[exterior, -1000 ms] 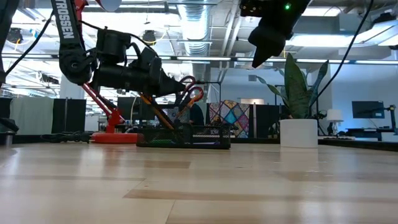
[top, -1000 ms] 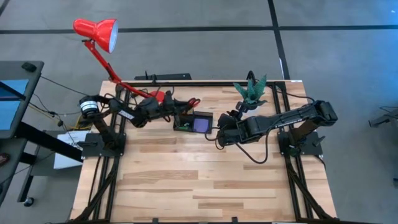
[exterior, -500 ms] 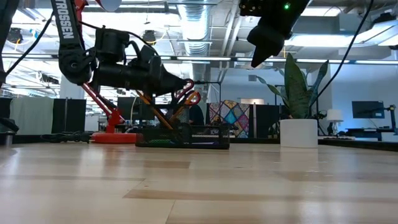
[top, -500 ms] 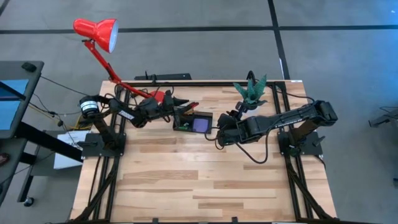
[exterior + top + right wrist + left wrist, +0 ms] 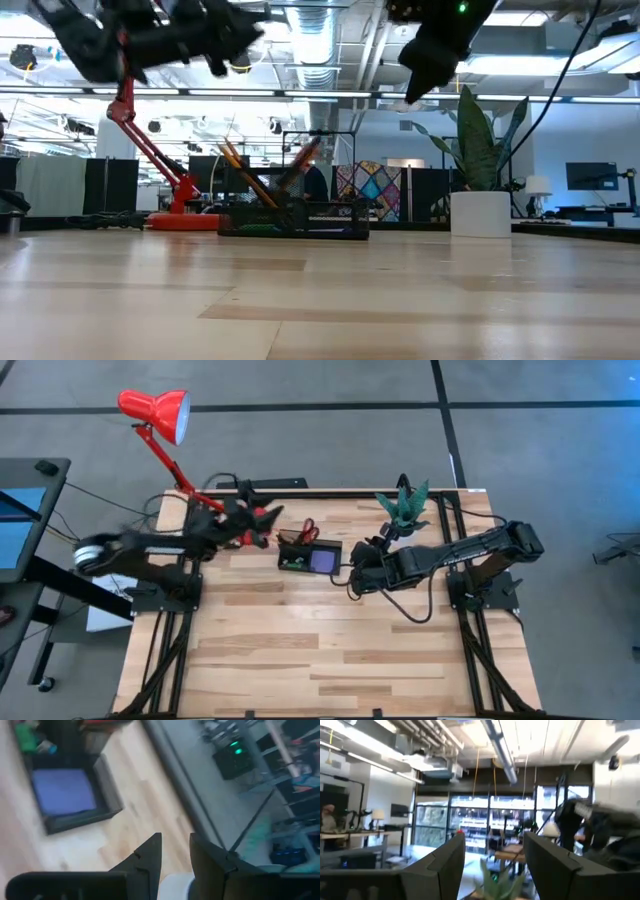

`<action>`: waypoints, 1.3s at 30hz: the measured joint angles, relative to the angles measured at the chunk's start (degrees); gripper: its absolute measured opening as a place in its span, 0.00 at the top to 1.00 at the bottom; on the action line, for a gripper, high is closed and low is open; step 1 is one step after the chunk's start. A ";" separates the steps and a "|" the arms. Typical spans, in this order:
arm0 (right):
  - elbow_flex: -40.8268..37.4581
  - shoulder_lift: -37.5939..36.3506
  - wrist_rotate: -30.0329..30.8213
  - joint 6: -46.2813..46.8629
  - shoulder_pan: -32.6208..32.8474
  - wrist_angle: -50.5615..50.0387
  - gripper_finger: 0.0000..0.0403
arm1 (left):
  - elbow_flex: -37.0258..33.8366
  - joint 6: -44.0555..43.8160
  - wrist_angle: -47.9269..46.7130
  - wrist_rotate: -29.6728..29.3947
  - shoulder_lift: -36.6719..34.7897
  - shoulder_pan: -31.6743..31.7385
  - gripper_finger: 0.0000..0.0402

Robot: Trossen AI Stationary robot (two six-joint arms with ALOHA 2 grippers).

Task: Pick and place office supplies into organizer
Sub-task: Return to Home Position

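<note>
since scissors (image 5: 308, 532), pencils (image 5: 243, 174) and notepad (image 5: 323, 560) sit in the organizer (image 5: 340, 558), the job looks done; left gripper (image 5: 493, 838), up high, and right gripper (image 5: 175, 837), beside it, hang parted, empty.

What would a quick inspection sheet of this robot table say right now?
Surface: wooden table, dark frame.
Job's things: organizer at the back middle holds notepad, scissors, pencils, eraser; nothing loose seen.
Clutter: lamp back left, plant back right.
Grippers: left gripper raised near the lamp's base, open, empty; right gripper above the table beside the organizer, slightly open, empty.
Cables: black cable looping by the right arm.
Surroundings: grey floor; office room behind.
</note>
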 joint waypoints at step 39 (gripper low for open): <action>-69.42 -68.81 -11.41 -16.95 18.72 84.75 0.77 | -20.86 -12.25 -56.48 4.69 -67.12 -0.81 0.52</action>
